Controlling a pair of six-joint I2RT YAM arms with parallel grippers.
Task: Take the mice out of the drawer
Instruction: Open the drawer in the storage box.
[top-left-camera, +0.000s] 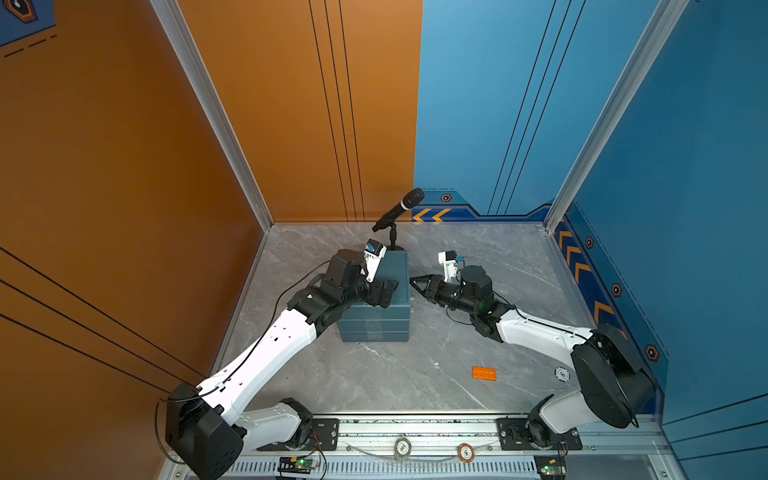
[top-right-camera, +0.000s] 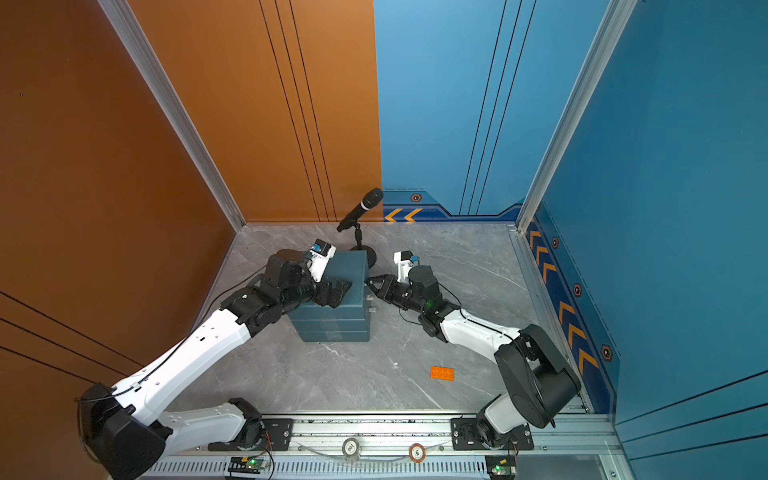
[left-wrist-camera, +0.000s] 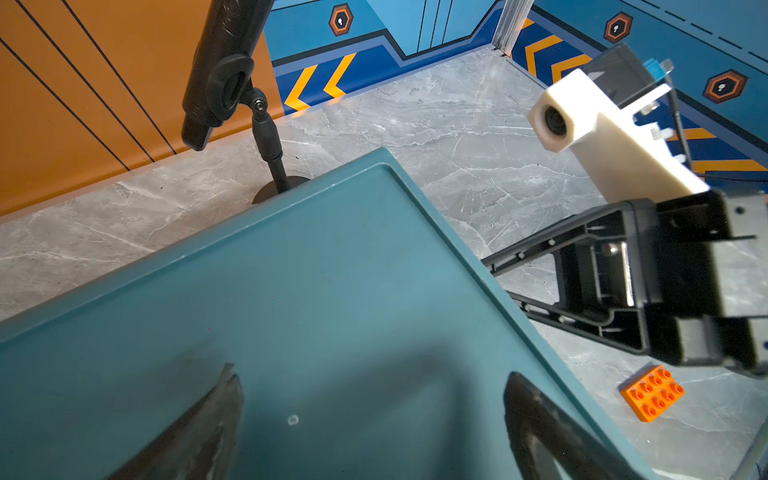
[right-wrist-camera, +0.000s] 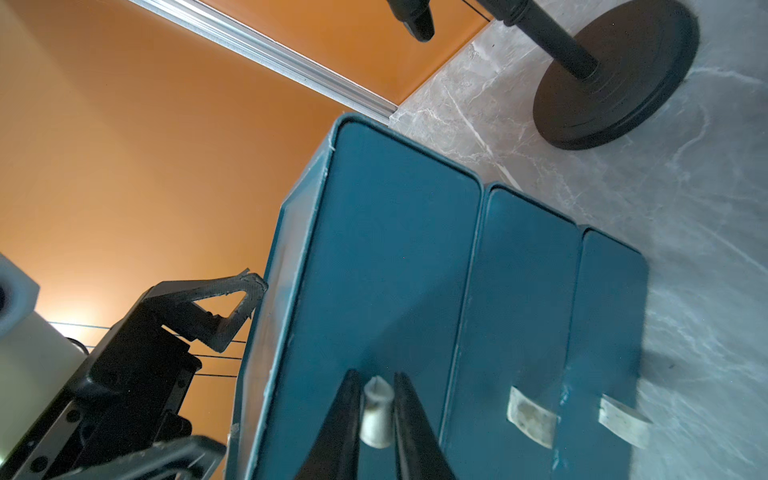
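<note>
Bracing the drawer unit (top-left-camera: 374, 328) at frame centre, the left gripper (left-wrist-camera: 374, 374) is laid wide open, empty; the top drawer's pale tab (right-wrist-camera: 376, 415) is pinched by the right gripper (right-wrist-camera: 376, 374); the mice are presumably hidden inside.

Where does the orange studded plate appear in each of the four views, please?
In a top view: the orange studded plate lies on the table, nearer the camera than the teal drawer cabinet.
In a top view: the plate, same spot.
Left wrist: the plate on the table beyond the cabinet's edge.
Right wrist: not in it.
Shared landmark: the cabinet, in all four.
</note>
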